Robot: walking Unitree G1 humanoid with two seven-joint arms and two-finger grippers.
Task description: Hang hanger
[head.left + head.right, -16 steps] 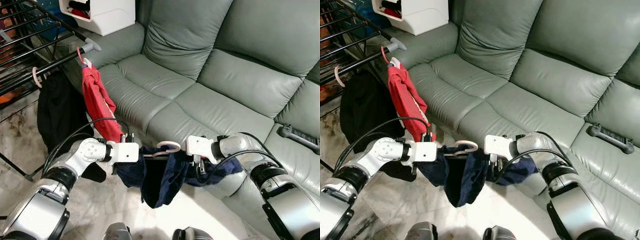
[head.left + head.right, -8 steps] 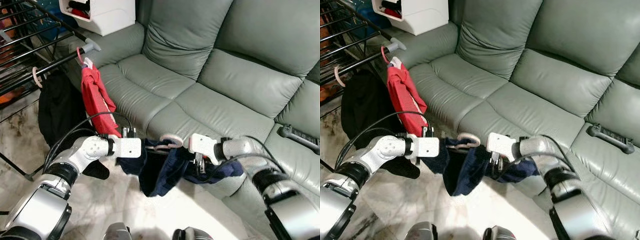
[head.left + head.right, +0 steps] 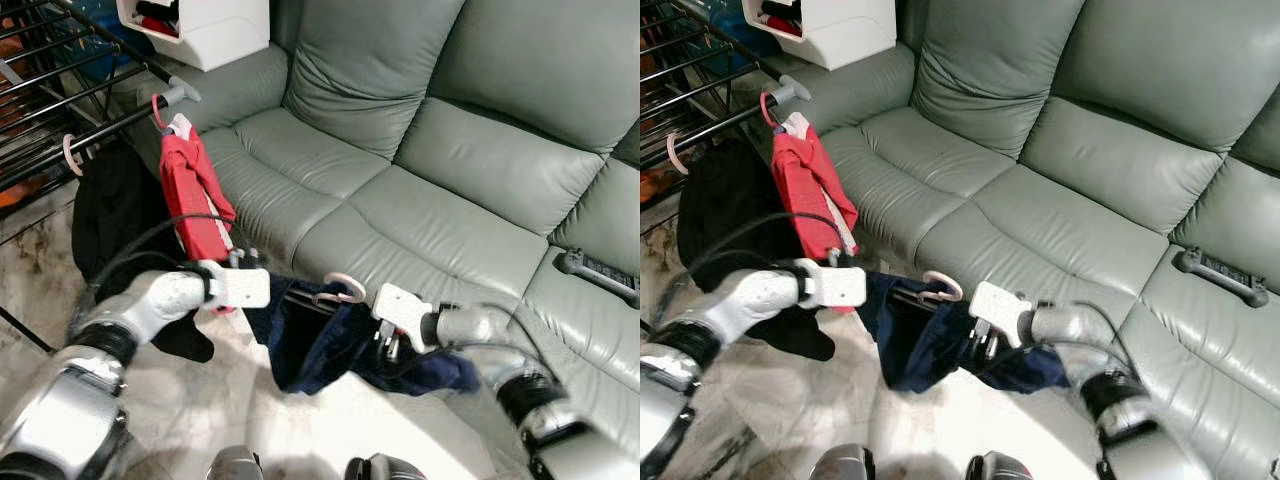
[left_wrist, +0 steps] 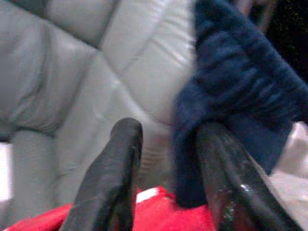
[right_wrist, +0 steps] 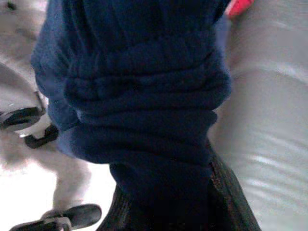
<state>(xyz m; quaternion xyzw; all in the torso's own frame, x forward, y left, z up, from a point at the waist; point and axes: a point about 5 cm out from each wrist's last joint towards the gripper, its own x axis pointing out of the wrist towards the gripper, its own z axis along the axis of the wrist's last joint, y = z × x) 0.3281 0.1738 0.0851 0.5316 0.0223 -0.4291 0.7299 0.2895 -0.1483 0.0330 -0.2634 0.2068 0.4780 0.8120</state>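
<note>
A navy garment [image 3: 930, 345] on a pink-hooked hanger [image 3: 938, 288] hangs between the left claw [image 3: 862, 290] and right claw [image 3: 982, 345], before a grey-green sofa [image 3: 1060, 170]. A red garment [image 3: 805, 195] and a black garment [image 3: 725, 225] hang from a drying rack [image 3: 710, 105]. A black remote [image 3: 1222, 275] lies on the sofa seat.

We see a navy garment [image 3: 320, 345] of soft, matt ribbed knit draped over a smooth pale plastic hanger [image 3: 338, 291]. Just beyond the left gripper [image 4: 166, 159], whose black fingers [image 4: 113, 178] look glossy, hangs a matt red cloth [image 3: 192, 195]. The sofa [image 3: 440, 170] is smooth grey-green leather with slight sheen.
</note>
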